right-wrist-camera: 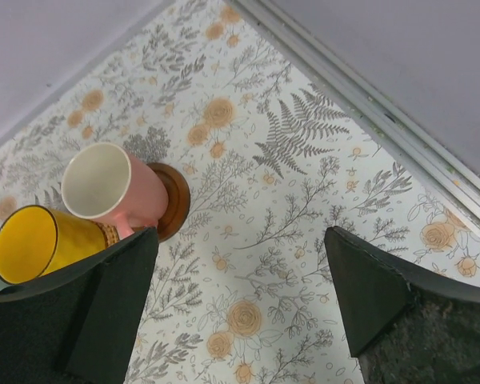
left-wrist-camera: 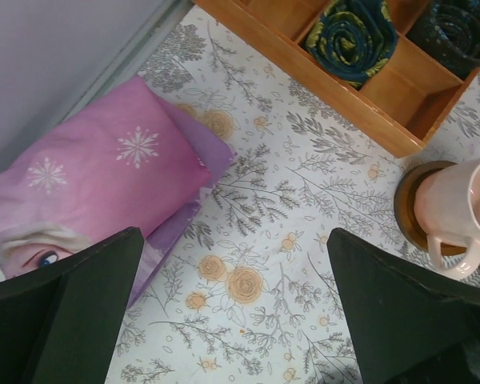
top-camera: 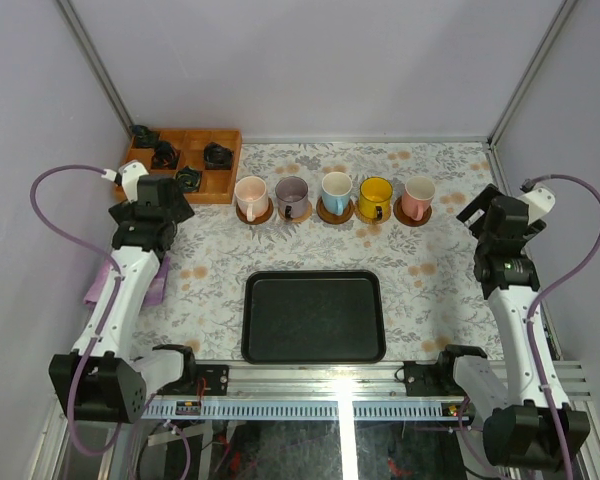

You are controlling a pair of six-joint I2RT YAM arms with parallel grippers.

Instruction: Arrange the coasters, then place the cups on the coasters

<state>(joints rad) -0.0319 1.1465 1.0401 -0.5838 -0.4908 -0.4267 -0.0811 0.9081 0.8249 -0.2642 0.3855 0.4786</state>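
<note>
Several cups stand in a row across the back of the table, each on its own brown coaster: peach-pink (top-camera: pixel 250 193), mauve-grey (top-camera: pixel 291 192), light blue (top-camera: pixel 336 188), yellow (top-camera: pixel 375 196) and salmon-pink (top-camera: pixel 417 194). My left gripper (top-camera: pixel 170 202) hovers left of the row, open and empty (left-wrist-camera: pixel 234 240); the peach-pink cup (left-wrist-camera: pixel 456 208) on its dark coaster (left-wrist-camera: pixel 406 204) lies at its right. To the right of the row, my right gripper (top-camera: pixel 480 220) is also open and empty (right-wrist-camera: pixel 240 240), with the salmon-pink cup (right-wrist-camera: pixel 116 192) on its coaster (right-wrist-camera: pixel 173 200) and the yellow cup (right-wrist-camera: pixel 40 240) off to its left.
A wooden compartment box (top-camera: pixel 185 165) with small black objects sits at the back left. A black tray (top-camera: pixel 313 316) lies near the front middle. A pink cloth (left-wrist-camera: pixel 104 176) lies by the left wall. Walls close in on the left, right and back.
</note>
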